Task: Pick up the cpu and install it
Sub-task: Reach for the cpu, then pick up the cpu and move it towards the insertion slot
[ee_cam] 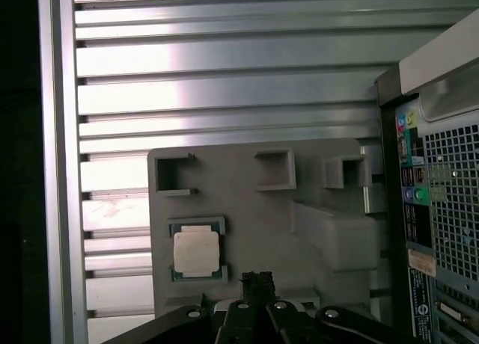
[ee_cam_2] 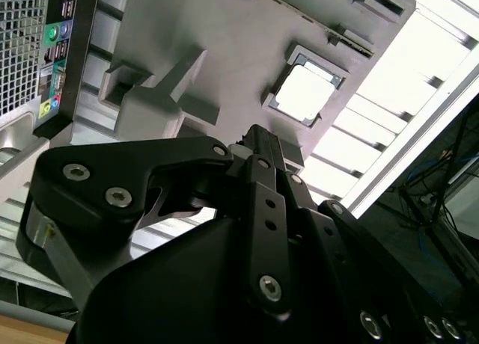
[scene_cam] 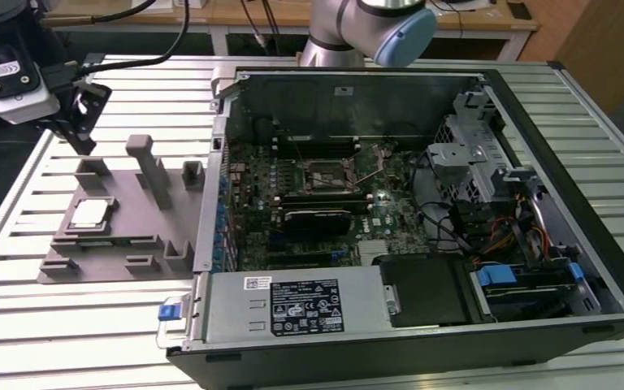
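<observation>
The gripper (ee_cam: 258, 278) is noted in both wrist views with its fingertips pressed together and nothing held between them. It hangs clear above the grey fixture (ee_cam: 254, 202), near the cpu (ee_cam: 196, 253) but off to one side and not touching it. The cpu is lying flat, silver top up, in a shallow square recess of the fixture. Risks are judged as follows. With the jaws closed, any descent onto the chip would press on its lid instead of straddling it. With the sideways offset uncorrected, one finger could land on the frame of the recess. The chip is thin and appears to sit low in its recess, so little edge is offered and a slip or a tilted lift is thought likely. The upright posts (scene_cam: 144, 158) of the fixture stand close by and could be struck in a sideways move. Farther off, the wall of the open computer case (scene_cam: 221, 162) could be clipped in transit. At the socket (scene_cam: 325, 175) on the motherboard (scene_cam: 253, 244), a skewed or dropped chip could damage the contacts.
</observation>
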You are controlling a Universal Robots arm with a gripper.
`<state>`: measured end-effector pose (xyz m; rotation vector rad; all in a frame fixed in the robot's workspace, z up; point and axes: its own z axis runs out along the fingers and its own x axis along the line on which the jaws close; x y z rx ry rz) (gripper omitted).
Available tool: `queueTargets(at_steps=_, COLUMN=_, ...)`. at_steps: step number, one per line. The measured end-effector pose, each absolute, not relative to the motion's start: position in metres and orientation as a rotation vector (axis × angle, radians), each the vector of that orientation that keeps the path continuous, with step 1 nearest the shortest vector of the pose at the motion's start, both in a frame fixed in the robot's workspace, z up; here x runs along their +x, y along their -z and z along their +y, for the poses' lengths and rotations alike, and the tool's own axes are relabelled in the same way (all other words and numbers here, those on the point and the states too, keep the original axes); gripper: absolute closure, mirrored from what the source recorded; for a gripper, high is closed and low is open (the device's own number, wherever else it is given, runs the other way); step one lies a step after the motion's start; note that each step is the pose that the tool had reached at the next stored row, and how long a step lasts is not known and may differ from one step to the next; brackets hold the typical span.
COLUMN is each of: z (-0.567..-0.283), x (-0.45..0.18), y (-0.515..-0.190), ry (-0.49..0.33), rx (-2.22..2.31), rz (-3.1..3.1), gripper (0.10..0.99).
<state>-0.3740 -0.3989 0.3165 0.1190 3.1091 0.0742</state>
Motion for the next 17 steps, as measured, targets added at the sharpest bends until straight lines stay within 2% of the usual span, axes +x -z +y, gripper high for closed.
queueTargets(at_steps=17, z=-0.3989, x=-0.3793, y=-0.3095, ry=-0.074, rx=0.119, rz=3.109, gripper=0.98)
